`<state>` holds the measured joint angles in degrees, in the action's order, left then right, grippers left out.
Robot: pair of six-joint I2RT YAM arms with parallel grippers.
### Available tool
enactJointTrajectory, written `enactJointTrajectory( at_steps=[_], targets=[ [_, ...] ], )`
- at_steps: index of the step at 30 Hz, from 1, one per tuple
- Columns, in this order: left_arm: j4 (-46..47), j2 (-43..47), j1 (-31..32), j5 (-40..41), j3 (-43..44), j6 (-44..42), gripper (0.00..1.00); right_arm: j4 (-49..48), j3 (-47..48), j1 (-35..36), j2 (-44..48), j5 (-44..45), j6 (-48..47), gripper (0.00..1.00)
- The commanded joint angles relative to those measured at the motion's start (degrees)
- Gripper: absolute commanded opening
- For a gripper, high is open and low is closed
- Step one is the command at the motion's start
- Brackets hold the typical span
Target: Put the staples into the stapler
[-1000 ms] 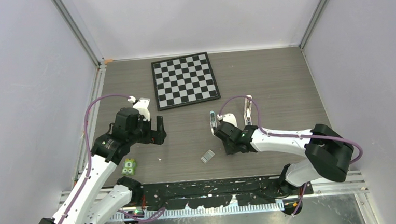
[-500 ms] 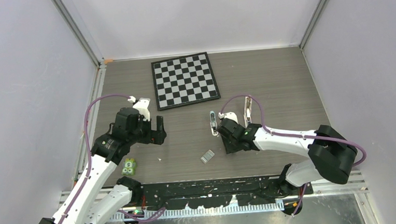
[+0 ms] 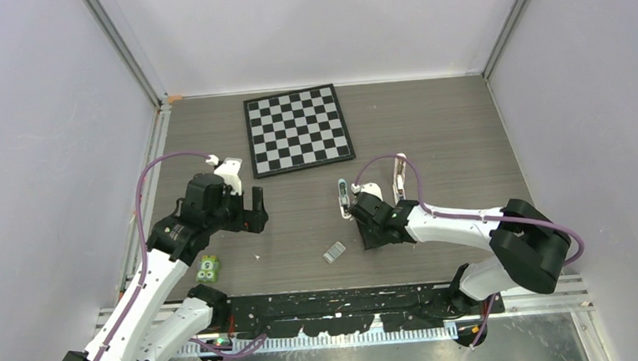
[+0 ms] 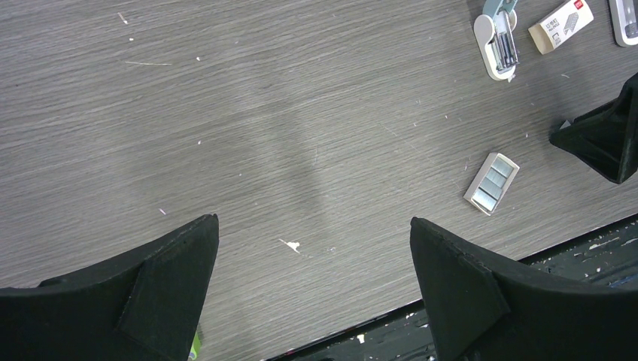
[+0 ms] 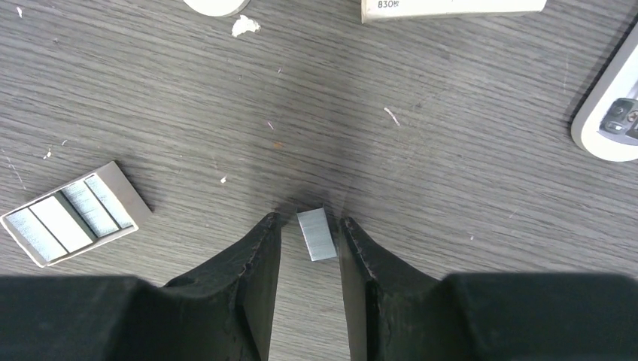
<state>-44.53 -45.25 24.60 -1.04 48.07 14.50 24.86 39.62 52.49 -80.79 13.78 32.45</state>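
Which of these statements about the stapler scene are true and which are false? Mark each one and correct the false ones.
1. The staples lie between the right gripper's fingers. True.
2. The left gripper holds the stapler. False: it is open and empty, and the stapler lies on the table.
3. A chessboard lies at the back of the table. True.
4. The staples sit inside the stapler. False: they lie on the table, apart from it.
5. A tray of more staples rests on the chessboard. False: it lies on the bare table near the right gripper.
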Motion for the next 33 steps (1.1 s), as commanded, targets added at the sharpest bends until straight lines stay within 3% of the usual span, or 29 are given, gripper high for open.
enactJointTrajectory(
  at_steps=[1,12,33],
  targets=[
    [1.0,0.0,-0.2,0.6,0.3,-0.7,1.00,-0.8,0.4,-0.1,0.3,0.1,0.0,0.39],
    [0.9,0.2,-0.2,0.6,0.3,-0.6,1.00,-0.2,1.0,0.0,-0.4,-0.2,0.1,0.31],
    [1.0,0.1,-0.2,0.6,0.3,-0.6,1.00,-0.9,1.5,-0.1,-0.1,1.1,1.3,0.25]
  ],
)
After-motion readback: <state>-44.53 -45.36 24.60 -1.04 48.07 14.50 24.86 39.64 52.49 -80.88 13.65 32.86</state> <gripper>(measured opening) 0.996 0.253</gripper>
